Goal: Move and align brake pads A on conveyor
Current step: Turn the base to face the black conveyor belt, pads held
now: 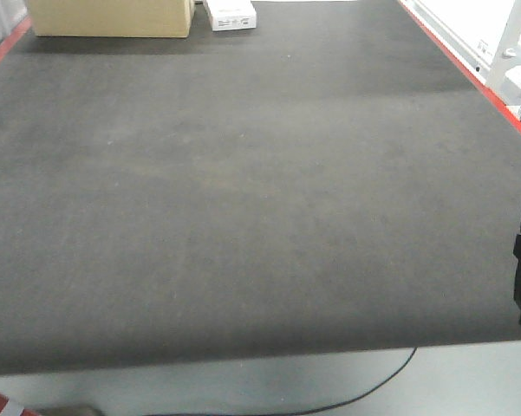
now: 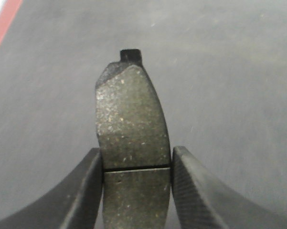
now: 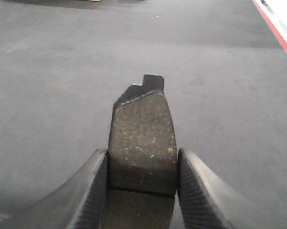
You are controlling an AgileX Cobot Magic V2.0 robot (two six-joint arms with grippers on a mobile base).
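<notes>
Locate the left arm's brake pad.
Left wrist view, centre: the brake pad is clamped in the left hand, conveyor behind it, red border at upper left.

Ahead of our left pincer (image 2: pixel 136 160) and right pincer (image 3: pixel 142 157) we find open conveyor (image 1: pixel 243 217); a cardboard box (image 1: pixel 113 17) and white box (image 1: pixel 230 13) stand far ahead.

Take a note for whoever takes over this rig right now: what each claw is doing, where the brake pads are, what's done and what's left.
Left claw: shut on the first brake pad A, fingers at its sides near the groove.
Right claw: shut on the second brake pad A, same grip.
Conveyor: no pads lying on it in the front view; a cardboard box and a small white box show at the far end.
Done: both pads gripped.
Left: set both on the conveyor and align them; both are held clear of the belt now.
</notes>
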